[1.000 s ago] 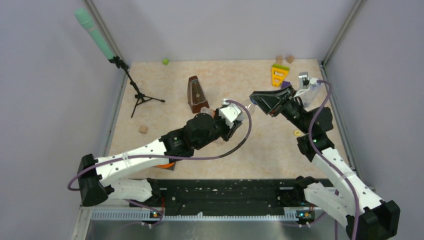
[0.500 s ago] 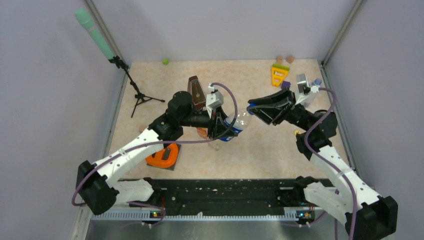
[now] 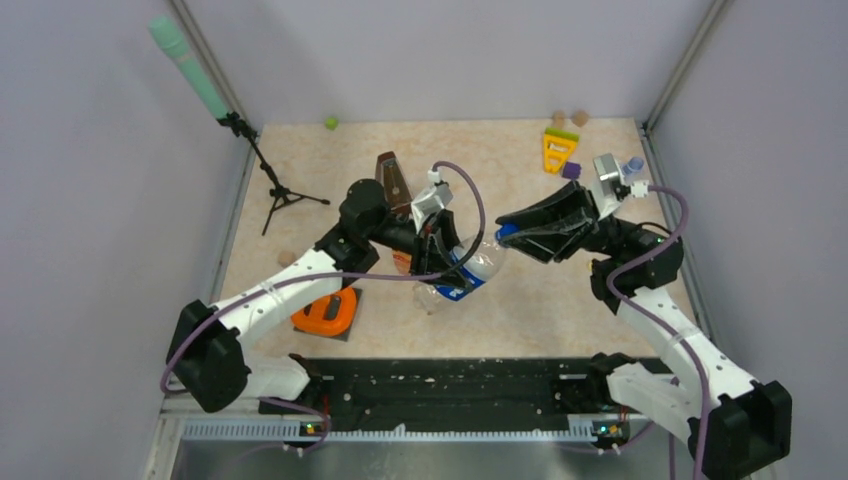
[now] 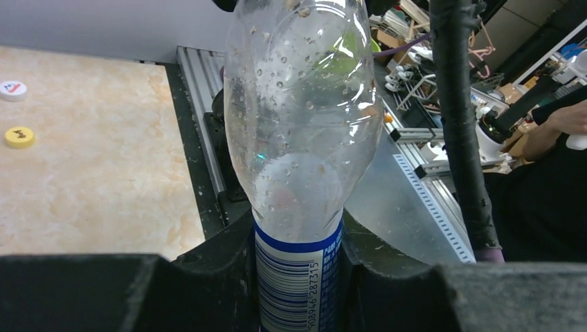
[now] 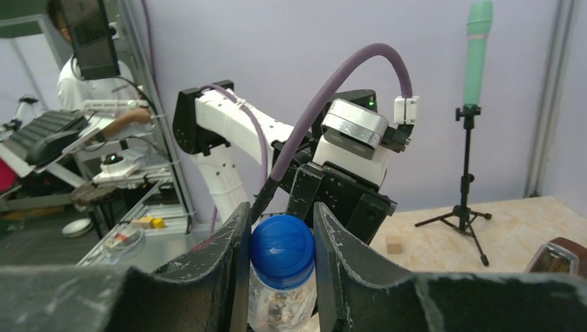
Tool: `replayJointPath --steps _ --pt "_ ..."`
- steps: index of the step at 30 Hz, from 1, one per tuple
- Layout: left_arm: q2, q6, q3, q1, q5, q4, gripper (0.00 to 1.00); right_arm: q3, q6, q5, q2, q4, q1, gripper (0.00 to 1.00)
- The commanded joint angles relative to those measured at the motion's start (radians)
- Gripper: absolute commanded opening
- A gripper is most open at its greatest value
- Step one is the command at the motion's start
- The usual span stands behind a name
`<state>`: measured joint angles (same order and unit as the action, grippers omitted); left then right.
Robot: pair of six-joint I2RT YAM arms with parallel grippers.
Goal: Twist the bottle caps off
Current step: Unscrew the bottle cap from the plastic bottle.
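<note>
Top external: one blue-label bottle (image 3: 470,268) spans two arms, tilted over the counter (image 3: 540,300). Left end effector (image 4: 297,277) clamped on its labelled body; right end effector (image 5: 281,235) clamped on its blue cap (image 5: 282,252). Left wrist: two loose caps on the counter, one white (image 4: 12,88), one yellow (image 4: 19,137), near each other, not touching.

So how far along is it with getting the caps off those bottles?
Two look done: a small round white plastic cap and a yellow plastic cap lie loose on the table. In hand: the left end effector grips the clear blue-labelled plastic bottle while the right end effector is closed on its blue screw cap, which sits on the neck. Left: twisting that last cap off.
</note>
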<state>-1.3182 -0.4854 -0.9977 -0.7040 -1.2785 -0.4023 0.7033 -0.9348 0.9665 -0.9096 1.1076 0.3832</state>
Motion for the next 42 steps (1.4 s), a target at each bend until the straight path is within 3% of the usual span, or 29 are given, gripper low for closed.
replayJointPath --steps 1,4,6,9,11,15,18,22,25,31,35,39,42 --pt "0.051 -0.087 0.058 0.035 0.004 -0.204 0.0 0.071 -0.194 0.134 -0.039 0.302 0.001 0.0" --pt "0.051 0.021 -0.003 0.034 0.014 -0.016 0.0 0.063 -0.161 0.101 -0.034 0.214 0.0 0.0" --pt "0.069 0.098 -0.013 0.028 0.084 0.068 0.0 0.06 -0.053 0.047 -0.006 0.068 0.001 0.18" --pt "0.109 0.186 -0.008 0.025 0.232 0.157 0.0 0.064 0.099 -0.042 0.053 -0.202 0.001 0.59" --pt "0.134 0.218 0.003 0.021 0.309 0.175 0.0 0.069 0.166 -0.13 0.084 -0.348 0.001 0.67" --pt "0.163 0.285 0.009 0.001 0.426 0.214 0.0 0.056 0.173 -0.239 0.108 -0.434 0.001 0.76" --pt "0.162 0.357 -0.02 -0.034 0.526 0.305 0.0 0.043 0.166 -0.335 0.117 -0.473 0.002 0.79" --pt "0.154 0.476 -0.075 -0.172 0.879 0.476 0.0 0.046 0.17 -0.424 0.11 -0.536 0.002 0.79" --pt "0.148 0.47 -0.058 -0.234 1.071 0.442 0.0 0.063 0.148 -0.423 0.085 -0.556 0.002 0.76" --pt "0.157 0.425 -0.018 -0.279 1.234 0.338 0.0 0.058 0.146 -0.483 0.07 -0.608 0.01 0.69" --pt "0.145 0.442 -0.022 -0.309 1.285 0.334 0.0 0.052 0.147 -0.492 0.072 -0.604 0.011 0.56" --pt "0.119 0.472 -0.044 -0.339 1.339 0.362 0.0 0.044 0.147 -0.486 0.069 -0.586 0.012 0.52" --pt "0.106 0.478 -0.052 -0.357 1.363 0.37 0.0 0.036 0.144 -0.496 0.074 -0.578 0.011 0.58"
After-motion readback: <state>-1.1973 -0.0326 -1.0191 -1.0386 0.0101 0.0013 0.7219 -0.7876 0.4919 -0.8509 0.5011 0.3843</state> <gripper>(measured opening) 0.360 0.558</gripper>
